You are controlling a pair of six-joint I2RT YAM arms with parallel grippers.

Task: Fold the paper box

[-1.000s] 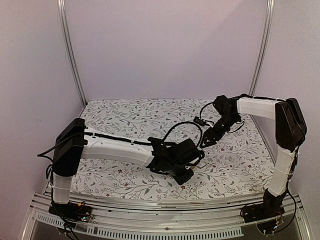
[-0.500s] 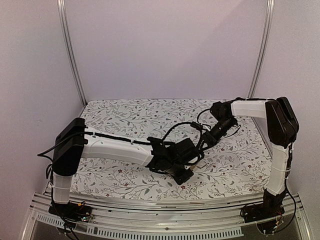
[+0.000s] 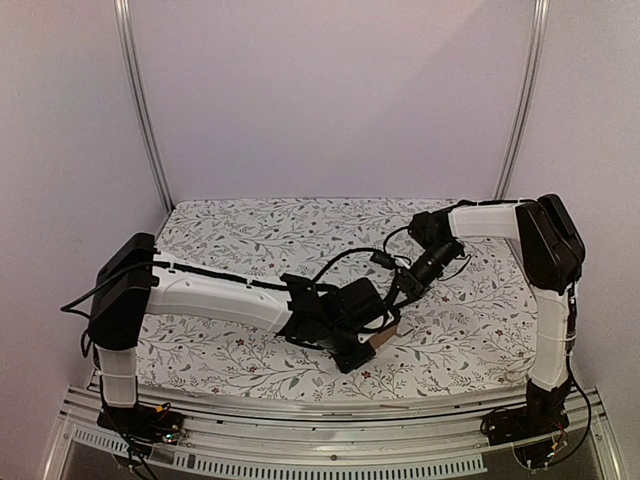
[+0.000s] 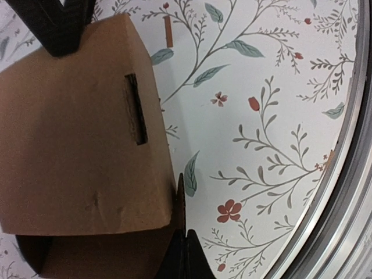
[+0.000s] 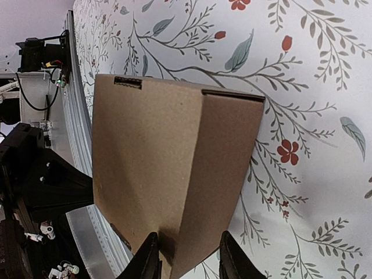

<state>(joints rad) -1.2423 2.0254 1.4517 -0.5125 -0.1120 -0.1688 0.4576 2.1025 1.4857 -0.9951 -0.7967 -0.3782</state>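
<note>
Since the right hand (image 5: pixel 189 237) straddles a corner ridge of the box (image 5: pixel 168 163), with one finger on each side and no way to tell if it is clamped, a hard squeeze could dent that corner or spring the walls apart. The left hand (image 4: pixel 185 244) has its fingers pressed together, low centre in its own view, right against the box's lower edge. Whether any cardboard is caught between them I can't tell. If nothing is caught, it only props the box, and a push from the right could slide the box over the table (image 4: pixel 261 116) toward the metal rail at the table's front.

The box sits lower centre in the top view, mostly hidden under the left wrist, with just a brown sliver showing. The wrist views fill that in. The left one shows a broad face with one slit (image 4: pixel 136 107) and a dark piece over the top edge. The right one shows two faces meeting at the ridge, with openings along the top edge. The top view shows both arms converging — and how near the front rail the box lies.
</note>
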